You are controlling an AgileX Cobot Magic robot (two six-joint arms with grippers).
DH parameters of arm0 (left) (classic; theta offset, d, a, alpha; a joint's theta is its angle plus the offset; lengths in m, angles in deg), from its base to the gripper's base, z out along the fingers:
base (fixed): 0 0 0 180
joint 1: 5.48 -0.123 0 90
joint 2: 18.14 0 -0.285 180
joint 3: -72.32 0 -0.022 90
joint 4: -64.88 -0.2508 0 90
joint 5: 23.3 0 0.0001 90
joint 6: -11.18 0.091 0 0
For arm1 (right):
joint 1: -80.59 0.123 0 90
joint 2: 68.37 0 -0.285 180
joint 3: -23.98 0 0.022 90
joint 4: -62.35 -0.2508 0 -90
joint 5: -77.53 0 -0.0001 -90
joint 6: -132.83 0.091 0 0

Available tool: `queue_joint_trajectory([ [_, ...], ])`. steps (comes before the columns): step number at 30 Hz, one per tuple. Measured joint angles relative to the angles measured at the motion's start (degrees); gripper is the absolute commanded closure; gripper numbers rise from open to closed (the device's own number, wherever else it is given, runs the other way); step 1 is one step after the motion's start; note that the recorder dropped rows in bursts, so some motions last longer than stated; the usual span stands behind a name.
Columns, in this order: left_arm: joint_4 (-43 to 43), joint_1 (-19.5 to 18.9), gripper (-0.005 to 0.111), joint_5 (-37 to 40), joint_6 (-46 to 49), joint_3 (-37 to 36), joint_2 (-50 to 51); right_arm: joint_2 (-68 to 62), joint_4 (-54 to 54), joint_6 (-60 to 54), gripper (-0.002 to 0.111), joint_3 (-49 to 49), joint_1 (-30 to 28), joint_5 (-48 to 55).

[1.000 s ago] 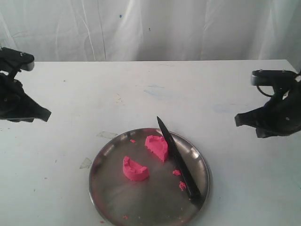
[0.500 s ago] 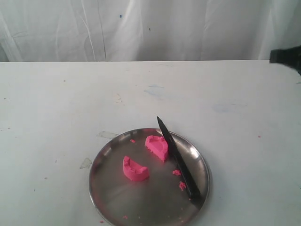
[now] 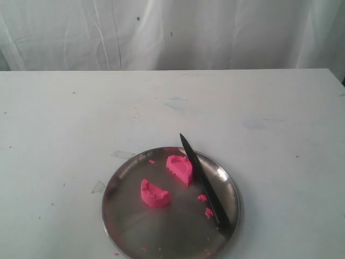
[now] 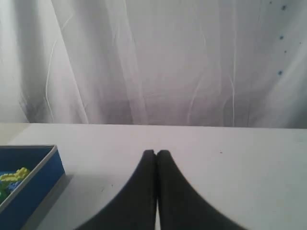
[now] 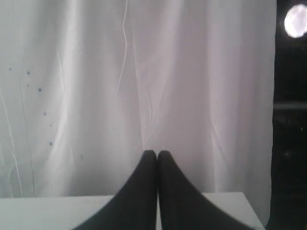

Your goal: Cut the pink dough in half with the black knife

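I'm keeping my left jaws pressed tight together above the worktop (image 4: 230, 158), pinching nothing, with a blue box (image 4: 33, 179) off to one side. My right jaws are pressed together too, gripping nothing, facing the white curtain (image 5: 96, 96). Over on the steel plate (image 3: 110, 197), the pink dough (image 3: 155, 194) is lying in two half-moon pieces, the second piece (image 3: 180, 168) sitting right against the blade of the black knife (image 3: 206, 183), which is resting across the plate.

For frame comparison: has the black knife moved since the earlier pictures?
No. The black knife keeps its place on the steel plate, tip over the far rim.
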Motion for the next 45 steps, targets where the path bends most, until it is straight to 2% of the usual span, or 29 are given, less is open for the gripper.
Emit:
queue_joint_trajectory([
  [4, 0.00, 0.00, 0.107, 1.45, 0.00, -1.29, -4.87, 8.46, 0.07, -0.21, 0.108, 3.43, 0.00, 0.00],
  [12, 0.23, 0.00, 0.107, 11.82, -0.11, -1.56, -6.31, 16.91, 0.07, -0.21, 0.108, 4.85, 0.00, 10.39],
  [26, 0.23, 0.00, 0.107, 13.21, -0.11, -1.56, -6.31, 17.85, 0.48, -0.21, 0.108, 5.71, -0.08, 11.47],
  [29, 0.23, 0.00, 0.107, 13.21, -0.11, -1.56, -6.31, 19.29, 0.90, -0.21, 0.108, 10.00, -1.09, 8.61],
  [36, 0.23, 0.00, 0.107, 13.34, -0.11, -1.56, -6.31, 21.95, 1.15, 2.18, 0.108, 27.44, -2.79, 1.43],
  [41, 0.23, 0.00, 0.107, 13.45, -0.11, -1.56, -6.31, 21.95, 2.75, 7.53, 0.108, 28.77, -2.97, 13.36],
  [45, 0.23, 0.00, 0.107, 13.57, -0.11, -1.56, -6.31, 21.95, 3.89, 8.12, 0.108, 28.98, -3.25, 16.18],
])
